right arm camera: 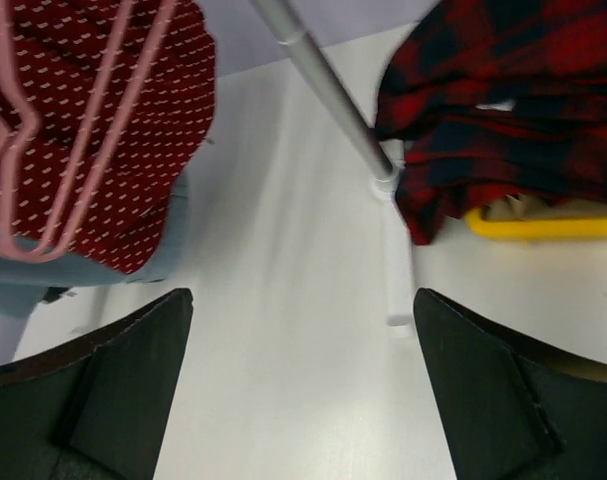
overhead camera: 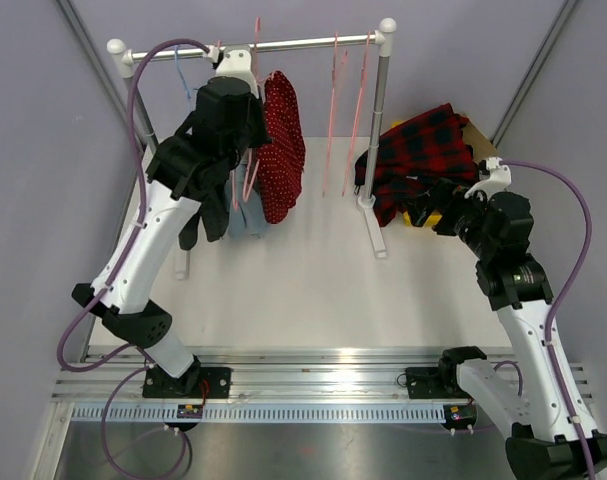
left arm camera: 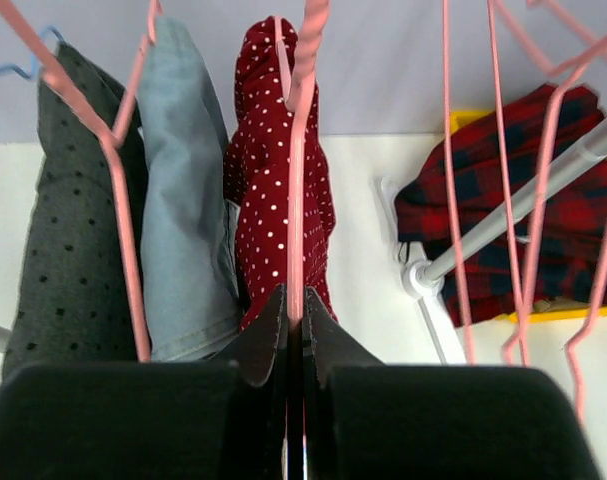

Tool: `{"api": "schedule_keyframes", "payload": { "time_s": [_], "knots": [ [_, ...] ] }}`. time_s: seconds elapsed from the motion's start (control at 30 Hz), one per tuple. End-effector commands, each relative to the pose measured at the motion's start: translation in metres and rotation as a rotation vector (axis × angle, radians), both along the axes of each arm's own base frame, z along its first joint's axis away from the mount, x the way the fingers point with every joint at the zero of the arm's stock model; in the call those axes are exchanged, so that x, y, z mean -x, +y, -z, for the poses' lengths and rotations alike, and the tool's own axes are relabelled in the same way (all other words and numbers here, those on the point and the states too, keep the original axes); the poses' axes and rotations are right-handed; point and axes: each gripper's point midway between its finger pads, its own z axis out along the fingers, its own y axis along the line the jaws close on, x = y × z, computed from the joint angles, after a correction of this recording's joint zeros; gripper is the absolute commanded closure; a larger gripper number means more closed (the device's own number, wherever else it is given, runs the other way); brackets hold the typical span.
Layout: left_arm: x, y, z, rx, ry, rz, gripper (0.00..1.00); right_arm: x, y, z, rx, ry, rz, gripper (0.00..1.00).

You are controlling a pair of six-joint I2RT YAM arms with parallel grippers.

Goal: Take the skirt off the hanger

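— Left wrist view: what does the left pincer have?

— Its jaws are closed on the thin wire of the pink hanger, low on the frame. The red polka-dot skirt is draped over that hanger. It hangs from the rail a little left of the worktop's centre, just beside a denim garment and a grey dotted garment.

— And the right pincer?

— It is wide open and empty, hovering over the worktop's right side, well apart from the skirt.

— How will the skirt handle?

— Probably light, soft and limp. It should slide off smooth wire rather than lift as one piece. The hanger looks stiff but free to swing. The best hold seems to be a pinch of loose cloth at the lower hem or side, drawn away while the hanger is steadied.
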Motion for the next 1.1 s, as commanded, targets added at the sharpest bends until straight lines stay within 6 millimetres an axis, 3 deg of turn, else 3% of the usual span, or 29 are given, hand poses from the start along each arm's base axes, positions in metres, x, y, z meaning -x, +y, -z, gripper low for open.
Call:
{"api": "schedule_keyframes", "payload": {
  "time_s": [0.0, 0.07, 0.1, 0.17, 0.2, 0.23, 0.3, 0.37, 0.5, 0.6, 0.8, 1.07],
  "knots": [
    [0.011, 0.016, -0.082, 0.116, -0.209, -0.032, 1.0, 0.027, 0.042, -0.094, -0.08, -0.279, -0.253, 0.01],
    [0.014, 0.013, -0.093, 0.148, -0.235, -0.01, 1.0, 0.032, 0.054, -0.106, -0.059, -0.302, -0.304, 0.0],
    [0.019, 0.014, -0.099, 0.165, -0.249, -0.004, 1.0, 0.038, 0.057, -0.127, -0.047, -0.344, -0.321, 0.0],
    [0.022, 0.01, -0.103, 0.185, -0.26, 0.011, 1.0, 0.037, 0.074, -0.131, -0.004, -0.331, -0.372, 0.01],
    [0.024, 0.008, -0.105, 0.198, -0.263, 0.017, 1.0, 0.034, 0.085, -0.146, 0.029, -0.357, -0.397, 0.01],
    [0.027, 0.008, -0.107, 0.207, -0.266, 0.021, 1.0, 0.045, 0.109, -0.147, 0.039, -0.343, -0.467, 0.01],
    [0.032, 0.003, -0.108, 0.219, -0.264, 0.035, 1.0, 0.036, 0.132, -0.158, 0.123, -0.365, -0.452, 0.0],
    [0.04, -0.002, -0.113, 0.23, -0.269, 0.053, 1.0, 0.046, 0.165, -0.159, 0.18, -0.368, -0.465, 0.0],
    [0.056, -0.006, -0.124, 0.254, -0.273, 0.084, 1.0, 0.041, 0.224, -0.149, 0.23, -0.36, -0.519, 0.01],
    [0.071, -0.002, -0.128, 0.264, -0.266, 0.098, 1.0, 0.04, 0.254, -0.14, 0.231, -0.355, -0.548, 0.01],
    [0.102, 0.019, -0.131, 0.299, -0.268, 0.108, 1.0, 0.039, 0.295, -0.125, 0.255, -0.342, -0.575, 0.01],
    [0.118, 0.034, -0.118, 0.294, -0.246, 0.109, 1.0, 0.04, 0.312, -0.13, 0.256, -0.351, -0.558, 0.01]
  ]
}}
